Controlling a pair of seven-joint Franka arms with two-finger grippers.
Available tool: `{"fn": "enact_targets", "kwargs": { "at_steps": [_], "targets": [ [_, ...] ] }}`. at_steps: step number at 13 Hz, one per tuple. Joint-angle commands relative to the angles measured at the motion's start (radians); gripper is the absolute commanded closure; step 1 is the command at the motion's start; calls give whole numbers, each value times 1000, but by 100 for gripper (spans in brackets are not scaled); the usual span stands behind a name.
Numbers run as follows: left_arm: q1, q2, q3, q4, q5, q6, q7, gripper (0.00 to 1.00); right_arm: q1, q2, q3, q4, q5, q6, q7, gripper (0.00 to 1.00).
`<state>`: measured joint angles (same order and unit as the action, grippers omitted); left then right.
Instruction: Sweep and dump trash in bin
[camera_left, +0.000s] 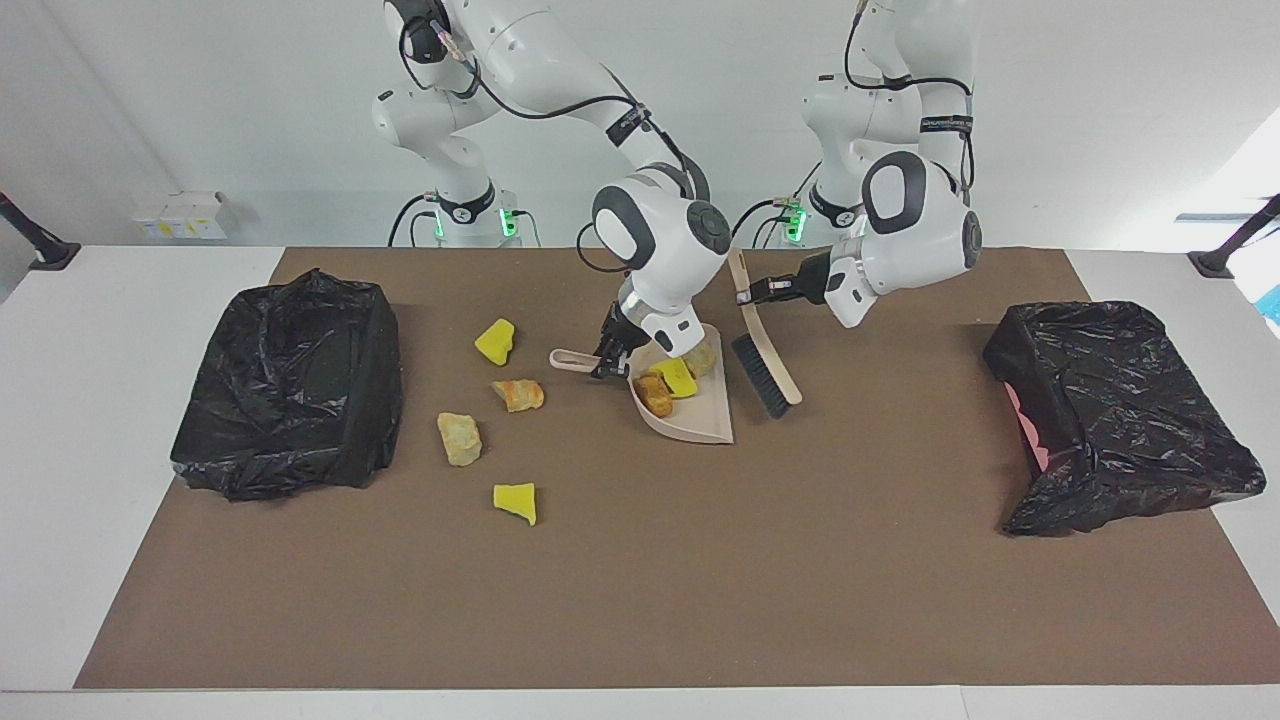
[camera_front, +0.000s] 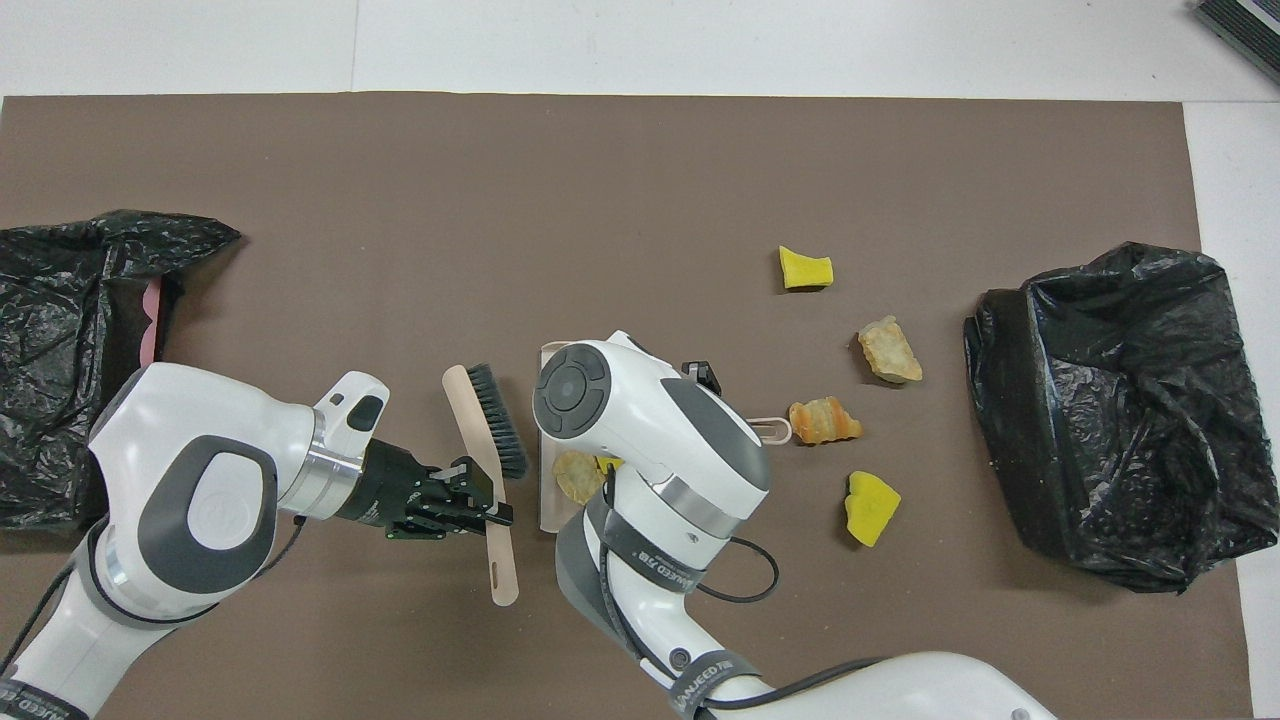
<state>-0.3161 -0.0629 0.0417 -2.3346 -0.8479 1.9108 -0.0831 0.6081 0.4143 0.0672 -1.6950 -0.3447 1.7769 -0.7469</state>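
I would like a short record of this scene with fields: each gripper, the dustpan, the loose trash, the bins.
left gripper: shut on the brush handle, bristles above the mat beside the dustpan
right gripper: shut on the dustpan handle
dustpan: on the mat, three trash pieces inside
loose trash: four pieces on the mat, toward the right arm's end
bins: one black-bagged bin at the right arm's end, another at the left arm's end

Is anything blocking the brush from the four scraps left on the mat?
Yes. The dustpan, held by the right tool, sits between the brush in the left tool and the loose trash.
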Motion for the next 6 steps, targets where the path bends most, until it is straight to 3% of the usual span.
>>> {"fn": "enact_targets", "kwargs": {
  "at_steps": [1,6],
  "targets": [
    [37,18,-3,26,120,-30,42,100,-16,-9,5,-28,-3,26,26,100],
    [-18,12,-8,18,360,-35,36,100,-67,-32,5,-20,47,32,17,100]
  ]
}}
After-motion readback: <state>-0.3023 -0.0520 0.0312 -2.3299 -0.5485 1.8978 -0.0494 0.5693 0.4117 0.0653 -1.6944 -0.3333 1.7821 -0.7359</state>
